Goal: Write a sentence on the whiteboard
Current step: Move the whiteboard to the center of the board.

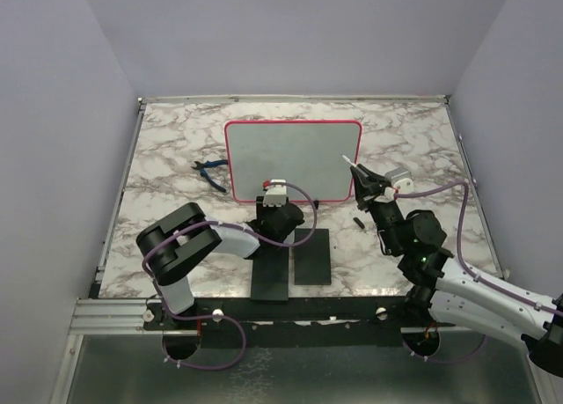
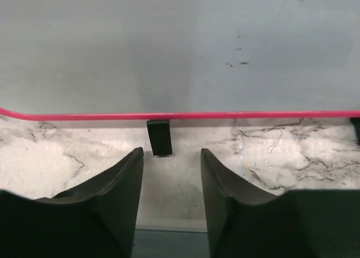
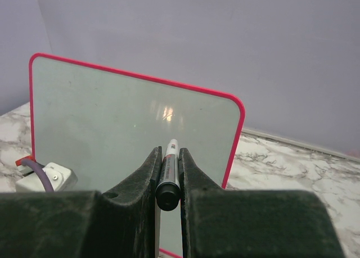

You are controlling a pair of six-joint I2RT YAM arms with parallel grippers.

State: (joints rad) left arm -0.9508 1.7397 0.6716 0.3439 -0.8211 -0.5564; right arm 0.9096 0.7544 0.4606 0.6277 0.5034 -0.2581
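The whiteboard (image 1: pixel 293 157) is standing upright on the marble table (image 1: pixel 167 149), its red-rimmed face turned toward the arms, and the coming move is hinging on how the marker (image 3: pixel 168 179) is lying relative to that face. The right gripper (image 3: pixel 169 152) is clamping the marker's barrel between narrow jaws. The marker's long axis is running forward along the fingers and its pale tip is pointing at the board's right-hand part, so the board is lying directly ahead of this pincer and mostly to its left. The tip is not touching the surface; it is still well short of it. No sentence is showing on the board, only a few faint dark specks in the left wrist view, so the writing is judged not yet begun. The tip is probably needing to travel forward and leftward to the face before the first stroke. The left gripper (image 2: pixel 171 152) is hovering low in front of the bottom rim, its jaws standing apart around nothing, lined up with one black foot (image 2: pixel 159 137) but short of it. It is nearer the board's base, but the right arm is the one carrying the pen.
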